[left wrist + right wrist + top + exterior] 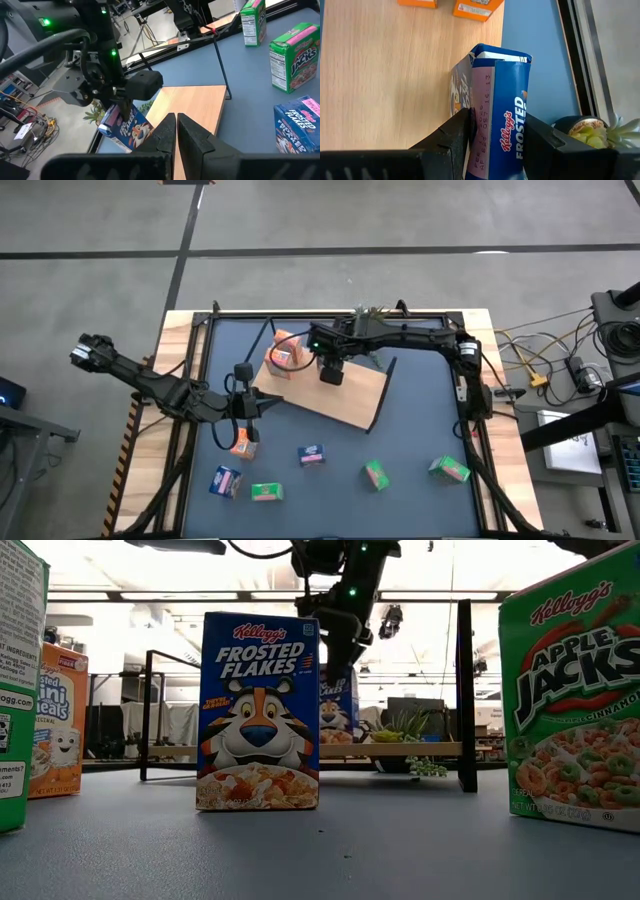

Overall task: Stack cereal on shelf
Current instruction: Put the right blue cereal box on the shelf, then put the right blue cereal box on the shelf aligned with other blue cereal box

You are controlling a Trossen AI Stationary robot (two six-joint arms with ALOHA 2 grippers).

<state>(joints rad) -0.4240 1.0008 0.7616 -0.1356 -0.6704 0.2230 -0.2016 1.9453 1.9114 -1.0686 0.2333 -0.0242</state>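
The shelf [345,398] is a light-wood board with black legs, standing mid-table. Two orange-red cereal boxes [284,355] stand on its far left part. My right gripper [330,372] hovers over the board, shut on a blue cereal box [502,115]. My left gripper [246,408] is shut and empty, just left of the shelf, above an orange box [243,443] on the table. Along the near side of the table stand two blue boxes [311,454] [226,480] and three green boxes [266,492] [376,474] [449,469]. My right gripper [495,131] pinches the blue box between its two fingers at its upper end [492,107], one finger [459,134] on each side. It comes from above, pointing down. The box hangs tilted below the fingers [125,125], over the board; whether its lower end touches the wood, I cannot tell.
A small green plant [600,131] sits past the shelf's far edge, close to the held box. Black frame bars [330,312] run along the table's far and side edges. The right half of the board [200,100] is bare wood.
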